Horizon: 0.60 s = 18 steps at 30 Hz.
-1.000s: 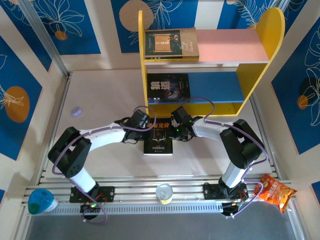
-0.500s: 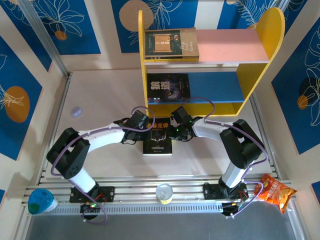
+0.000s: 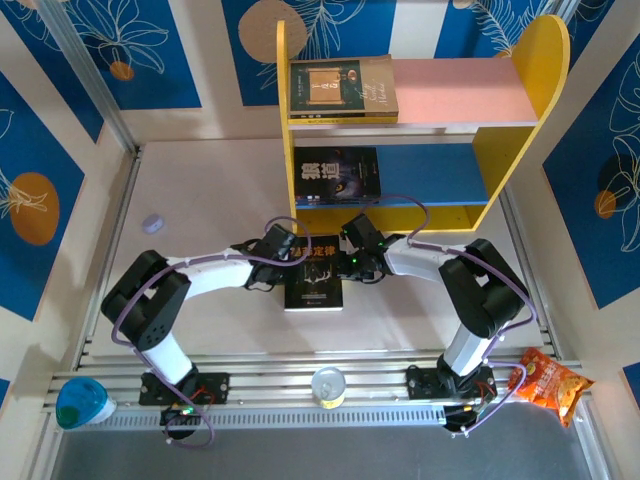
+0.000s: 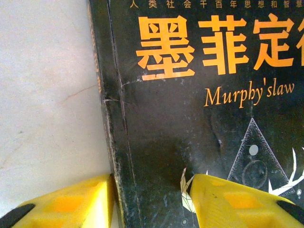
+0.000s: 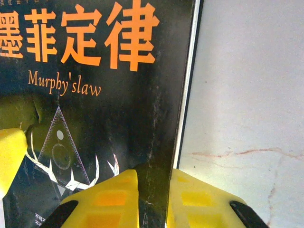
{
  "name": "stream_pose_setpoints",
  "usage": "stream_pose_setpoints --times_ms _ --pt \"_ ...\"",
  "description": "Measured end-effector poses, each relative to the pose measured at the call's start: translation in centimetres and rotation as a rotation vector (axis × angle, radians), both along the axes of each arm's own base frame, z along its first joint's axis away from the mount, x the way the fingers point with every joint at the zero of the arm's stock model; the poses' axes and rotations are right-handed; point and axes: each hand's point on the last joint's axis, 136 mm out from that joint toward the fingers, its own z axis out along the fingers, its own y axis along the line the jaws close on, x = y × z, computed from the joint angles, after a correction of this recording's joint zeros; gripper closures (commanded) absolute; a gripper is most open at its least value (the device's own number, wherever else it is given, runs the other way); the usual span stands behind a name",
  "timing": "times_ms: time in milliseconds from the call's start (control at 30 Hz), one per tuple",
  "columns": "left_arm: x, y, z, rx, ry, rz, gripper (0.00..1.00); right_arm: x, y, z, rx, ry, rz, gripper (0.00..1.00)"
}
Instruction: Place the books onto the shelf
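- We are looking at a thin, glossy black book (image 3: pixel 315 283) with orange title characters. It is lying flat on the pale, faintly veined table (image 3: pixel 200 200), just at 6 o'clock from the shelf (image 3: pixel 530 90).
- In the left wrist view its spine (image 4: pixel 116 118) is showing white creases and scuffs.
- The shelf is standing as a flat-boarded unit with yellow side panels, the 3 o'clock one round-topped, a pink upper board (image 3: pixel 470 95) and a blue lower part.
- We are counting three books. One tan-and-dark book (image 3: pixel 340 88) is lying on the pink board, one black wolf-face book (image 3: pixel 337 176) is on the lower tier, and one is on the table.
- The right gripper (image 3: pixel 350 262) is pinching the black book's page-side edge between its ribbed yellow fingers (image 5: pixel 116 197).
- The left gripper (image 3: pixel 290 252) is straddling the spine, one finger (image 4: pixel 71 204) beside it and the other over the cover. It is not yet clamping.
- A crinkled orange snack bag (image 3: pixel 548 385) is sitting at 4 o'clock.
- The upper book's thick edge is making it hard to say whether a second volume is lying beneath.
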Motion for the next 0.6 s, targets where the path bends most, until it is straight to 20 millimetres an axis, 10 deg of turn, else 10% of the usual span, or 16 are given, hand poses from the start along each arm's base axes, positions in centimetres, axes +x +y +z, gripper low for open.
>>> stream_pose_setpoints --times_ms 400,600 --pt "-0.4 -1.1 5.4 -0.163 -0.076 -0.038 0.5 0.1 0.5 0.0 -0.011 -0.002 0.006 0.83" --pt "-0.2 -1.2 5.0 -0.174 -0.061 -0.018 0.52 0.0 0.5 0.0 -0.014 0.002 0.005 0.81"
